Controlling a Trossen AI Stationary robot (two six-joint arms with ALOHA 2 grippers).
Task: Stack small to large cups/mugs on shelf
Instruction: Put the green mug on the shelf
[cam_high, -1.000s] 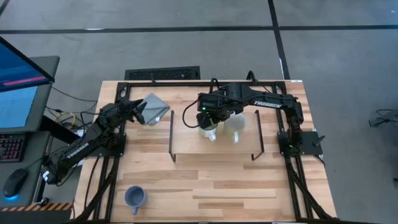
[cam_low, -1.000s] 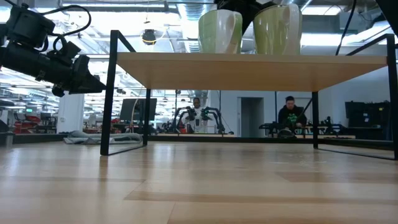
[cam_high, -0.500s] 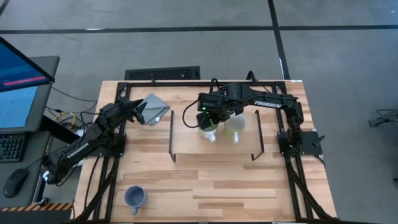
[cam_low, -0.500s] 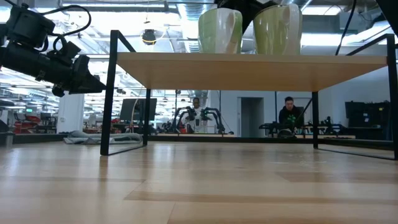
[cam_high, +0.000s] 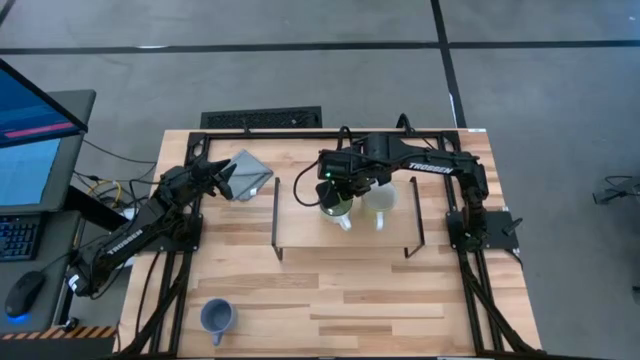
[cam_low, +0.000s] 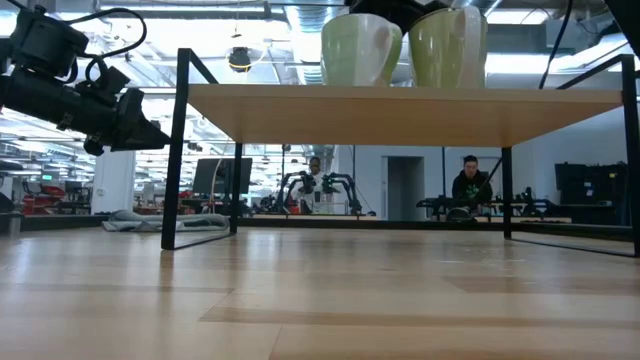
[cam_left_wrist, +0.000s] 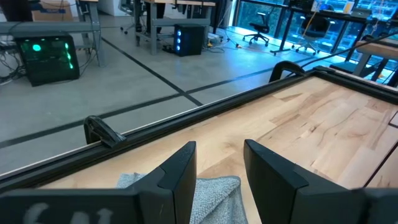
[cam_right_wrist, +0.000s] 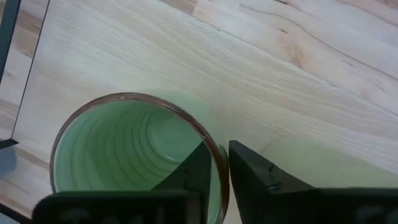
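Right gripper (cam_right_wrist: 214, 171), clamped on the green mug's (cam_high: 336, 207) rim, has just turned it slightly on the shelf (cam_high: 300, 225) beside the cream mug (cam_high: 378, 204), so placement looks nearly finished; blue mug (cam_high: 216, 317) remains.

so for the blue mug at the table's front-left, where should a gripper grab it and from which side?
Best bet is the rim of the blue mug, from straight above: it stands upright, mouth open upward. One finger goes inside and one outside the wall, away from the handle, which seems to point toward the front edge. The left gripper waits over the grey cloth.
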